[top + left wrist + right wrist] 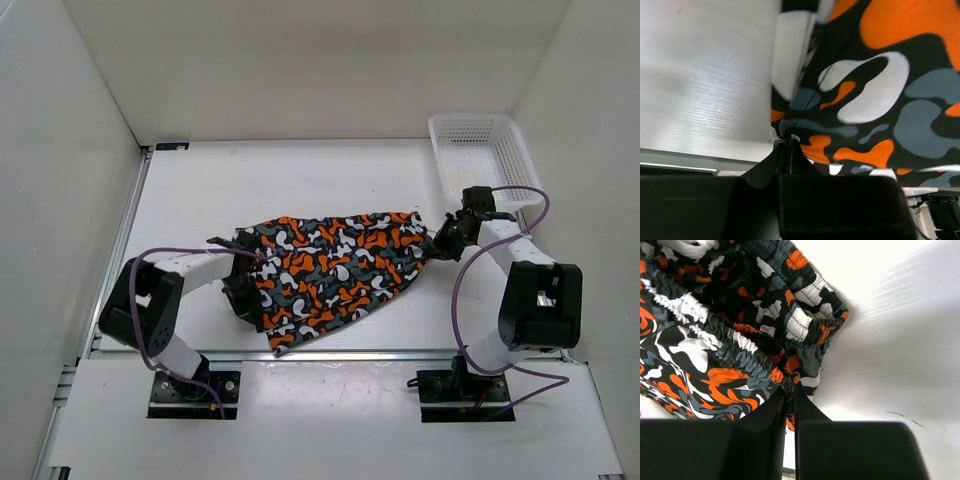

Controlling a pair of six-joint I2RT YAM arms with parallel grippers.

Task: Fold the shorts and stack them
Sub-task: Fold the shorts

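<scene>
The shorts (330,270), printed in orange, white, black and grey blotches, lie spread across the middle of the table. My left gripper (240,285) sits at their left edge, shut on the hem (785,131). My right gripper (440,243) is at the right end, shut on the gathered elastic waistband (790,385). In the left wrist view the fabric (875,90) fills the upper right. The right wrist view shows the bunched waistband (740,335) running up and to the left from the jaws.
A white mesh basket (480,150) stands at the back right, just behind the right arm. White walls enclose the table on three sides. A metal rail (340,352) runs along the table's near edge, close to the shorts' lower corner.
</scene>
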